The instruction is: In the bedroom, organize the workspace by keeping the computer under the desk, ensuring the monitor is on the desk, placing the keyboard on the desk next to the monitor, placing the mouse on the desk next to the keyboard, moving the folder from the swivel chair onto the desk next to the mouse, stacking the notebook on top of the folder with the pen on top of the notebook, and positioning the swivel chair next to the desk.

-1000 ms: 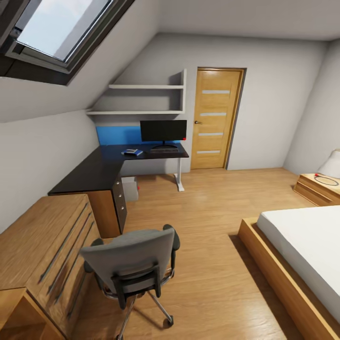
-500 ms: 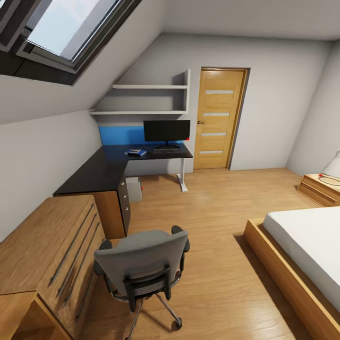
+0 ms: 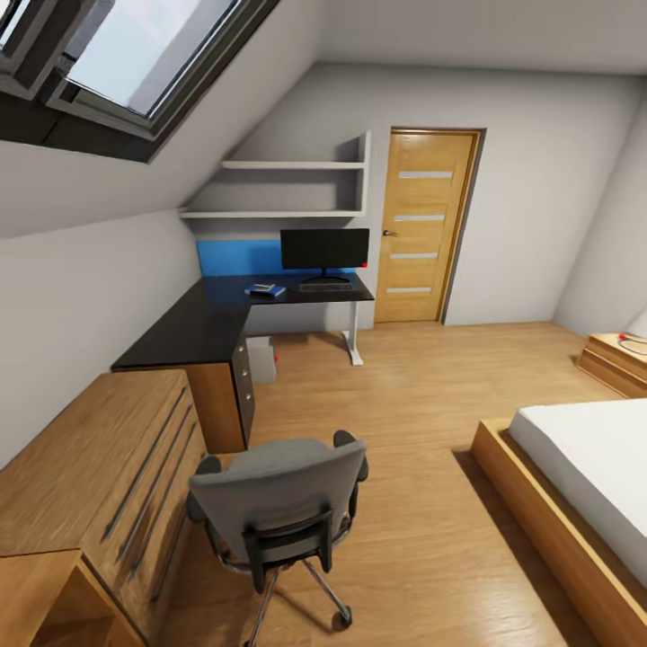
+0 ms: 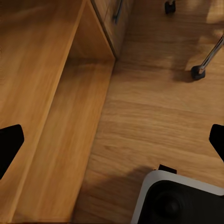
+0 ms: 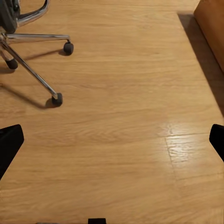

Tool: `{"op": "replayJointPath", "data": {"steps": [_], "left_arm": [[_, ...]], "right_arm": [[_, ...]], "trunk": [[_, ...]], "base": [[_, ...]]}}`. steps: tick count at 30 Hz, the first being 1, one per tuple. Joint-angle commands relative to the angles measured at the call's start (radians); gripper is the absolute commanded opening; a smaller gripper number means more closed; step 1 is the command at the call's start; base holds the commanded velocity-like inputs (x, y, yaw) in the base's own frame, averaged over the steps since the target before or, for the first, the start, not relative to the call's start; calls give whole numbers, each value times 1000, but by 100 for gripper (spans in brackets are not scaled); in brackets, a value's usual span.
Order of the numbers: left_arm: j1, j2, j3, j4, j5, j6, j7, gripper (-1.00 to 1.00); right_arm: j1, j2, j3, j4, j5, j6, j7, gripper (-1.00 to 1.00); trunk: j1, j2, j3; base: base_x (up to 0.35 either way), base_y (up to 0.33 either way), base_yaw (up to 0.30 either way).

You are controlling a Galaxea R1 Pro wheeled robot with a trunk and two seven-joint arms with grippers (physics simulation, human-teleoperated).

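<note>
A grey swivel chair [image 3: 279, 503] stands on the floor in front of me with its backrest toward me, hiding its seat and any folder. Farther back is the black L-shaped desk [image 3: 193, 328]. On it stand the black monitor [image 3: 324, 249], a dark keyboard [image 3: 325, 288] in front of it and a blue notebook-like item [image 3: 267, 289] to the left. A pale computer case [image 3: 262, 359] sits under the desk. My left gripper [image 4: 112, 144] hangs open over the floor beside the dresser. My right gripper [image 5: 112, 144] is open above bare floor near the chair's legs [image 5: 35, 70].
A wooden dresser [image 3: 81, 485] runs along the left wall. A bed [image 3: 584, 485] fills the right side, with a nightstand [image 3: 615, 359] beyond it. The door [image 3: 422, 225] is shut at the back. Open floor lies between chair, desk and bed.
The whole head view has shifted, so the camera moved: desk, chair and door slide to the right in the picture. Nothing in the room itself has moved.
</note>
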State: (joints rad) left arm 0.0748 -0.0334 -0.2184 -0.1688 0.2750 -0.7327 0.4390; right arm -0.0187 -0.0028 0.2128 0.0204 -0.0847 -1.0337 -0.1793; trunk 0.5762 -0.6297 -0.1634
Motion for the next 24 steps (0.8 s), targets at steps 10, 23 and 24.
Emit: {"op": "replayJointPath", "data": {"steps": [10,23,24], "left_arm": [[0,-2,-10,-40,6,-1,6,100],[-1,-28,-11,-285,4,197,4,100],[-1,-29,-10,-309,4,244,5,100]], "right_arm": [[-1,0,9,-10,-7,-4,0,100],[-3,-14,8,-207,-6,24,0,100],[-3,-14,8,-226,-6,30,0,100]], "trunk": [[0,-1,-1],[0,-1,-1],[0,-1,-1]], "base": [[1,1,230],[0,0,50],[0,0,7]]}}
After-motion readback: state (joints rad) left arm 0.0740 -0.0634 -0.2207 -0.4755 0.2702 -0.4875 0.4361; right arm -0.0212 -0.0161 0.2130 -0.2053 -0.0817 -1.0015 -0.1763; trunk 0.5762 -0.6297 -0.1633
